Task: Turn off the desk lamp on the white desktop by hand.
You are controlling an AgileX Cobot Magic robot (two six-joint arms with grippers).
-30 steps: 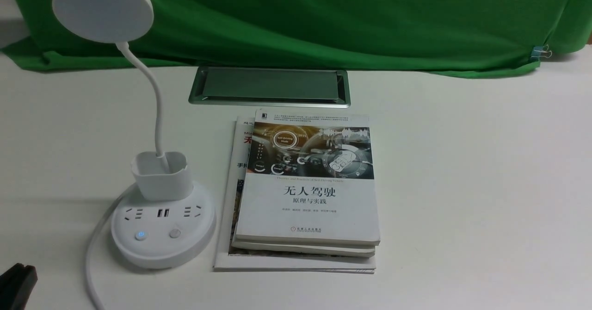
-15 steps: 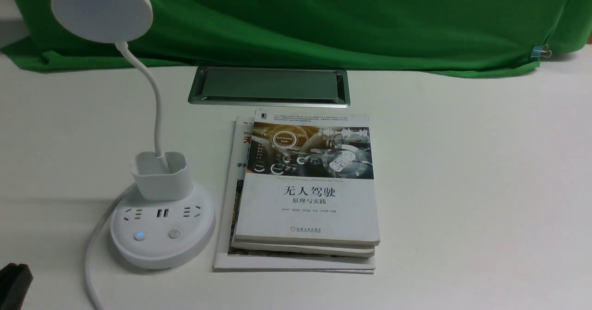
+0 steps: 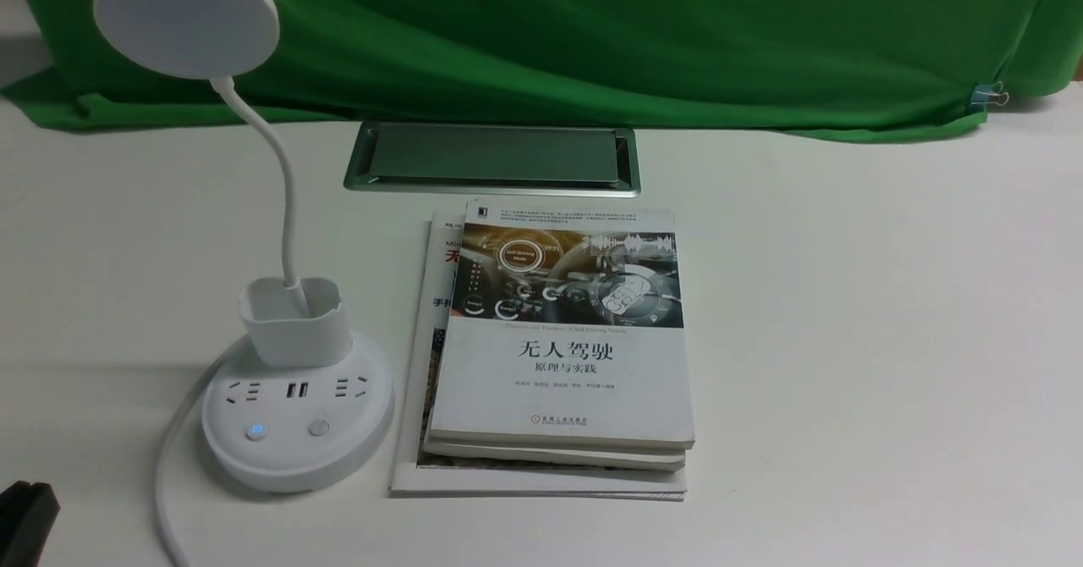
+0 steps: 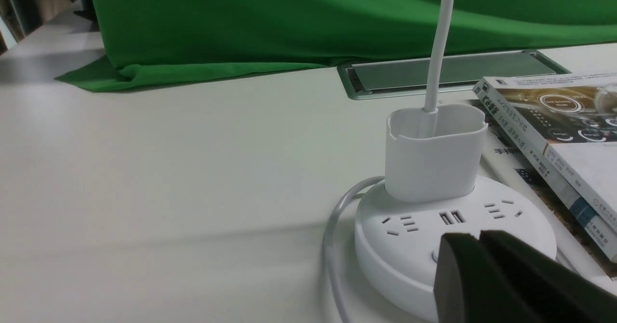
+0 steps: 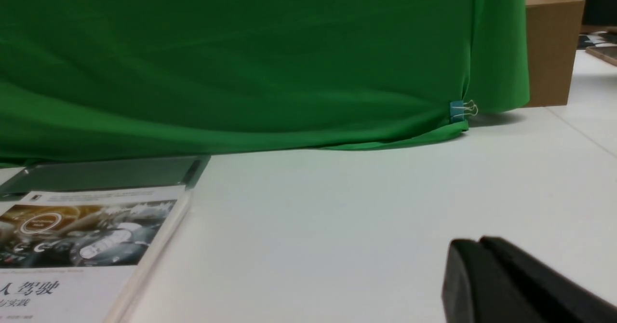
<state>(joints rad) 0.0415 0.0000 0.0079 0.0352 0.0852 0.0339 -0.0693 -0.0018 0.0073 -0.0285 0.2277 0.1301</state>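
Observation:
The white desk lamp (image 3: pixel 296 406) stands at the front left of the white desktop (image 3: pixel 846 338). Its disc head (image 3: pixel 186 15) is at the top left, its thin neck rises from a squarish cup (image 3: pixel 296 320). The round base has a button lit blue (image 3: pixel 256 432) and a plain button (image 3: pixel 319 426). My left gripper (image 3: pixel 21 516) is shut and empty at the bottom left corner, left of the base. In the left wrist view the shut gripper (image 4: pixel 479 236) is in front of the base (image 4: pixel 409 236) and hides most of the buttons. My right gripper (image 5: pixel 479 243) is shut and empty above bare desktop.
A stack of books (image 3: pixel 558 347) lies right of the lamp. The silver-framed grey hatch (image 3: pixel 492 156) sits behind them. Green cloth (image 3: pixel 592 34) covers the back. The lamp's white cable (image 3: pixel 165 482) runs off the front edge. A cardboard box (image 5: pixel 552 48) stands at the far right.
My left gripper is still at the bottom left corner. The lamp, the books and the lit button look the same.

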